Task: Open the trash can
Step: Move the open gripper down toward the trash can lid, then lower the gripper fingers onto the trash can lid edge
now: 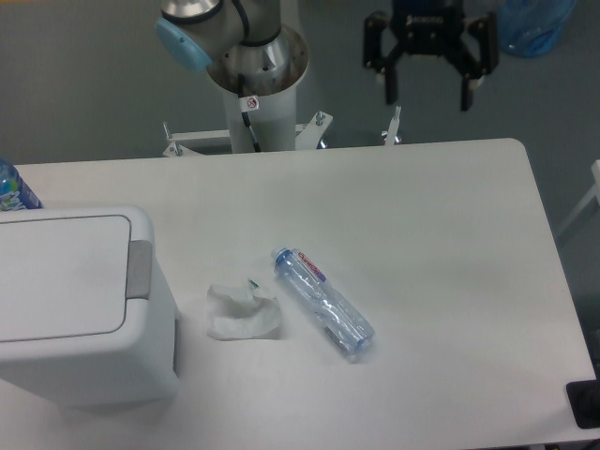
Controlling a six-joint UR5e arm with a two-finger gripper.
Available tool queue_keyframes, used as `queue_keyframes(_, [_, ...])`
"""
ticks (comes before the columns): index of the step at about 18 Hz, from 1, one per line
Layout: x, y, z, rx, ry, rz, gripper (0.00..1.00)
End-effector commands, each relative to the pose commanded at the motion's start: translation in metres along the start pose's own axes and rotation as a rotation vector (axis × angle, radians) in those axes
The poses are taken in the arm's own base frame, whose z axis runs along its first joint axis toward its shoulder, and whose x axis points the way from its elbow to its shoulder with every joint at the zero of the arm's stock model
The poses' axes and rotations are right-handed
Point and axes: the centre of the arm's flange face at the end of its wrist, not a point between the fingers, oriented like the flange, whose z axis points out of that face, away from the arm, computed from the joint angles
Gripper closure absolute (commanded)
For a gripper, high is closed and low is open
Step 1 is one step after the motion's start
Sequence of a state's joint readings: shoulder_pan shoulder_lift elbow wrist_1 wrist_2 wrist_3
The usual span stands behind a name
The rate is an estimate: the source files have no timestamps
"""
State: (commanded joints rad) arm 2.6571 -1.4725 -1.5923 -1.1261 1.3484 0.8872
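The trash can (80, 309) is a large boxy white bin at the table's front left. Its flat lid (58, 277) lies shut, with a small grey push tab (140, 269) on its right edge. My gripper (427, 94) is black and hangs high over the table's far edge at the upper right, far from the bin. Its two fingers are spread apart and hold nothing.
A clear plastic bottle (323, 303) lies on its side mid-table. A crumpled white tissue (242, 313) lies between it and the bin. A blue-capped bottle (13, 187) stands behind the bin at the left edge. The arm's base (255, 66) stands behind the table.
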Motion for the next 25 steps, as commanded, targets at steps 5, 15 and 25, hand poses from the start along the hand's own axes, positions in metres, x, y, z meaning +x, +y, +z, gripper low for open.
queue_keyframes(5, [0.041,-0.04,0.026,0.048,0.042,-0.169,0.0])
queue_keyframes(15, [0.105,-0.089,0.071,0.085,0.121,-0.326,0.0])
queue_keyframes(25, [0.138,-0.116,0.105,0.105,0.162,-0.398,0.0])
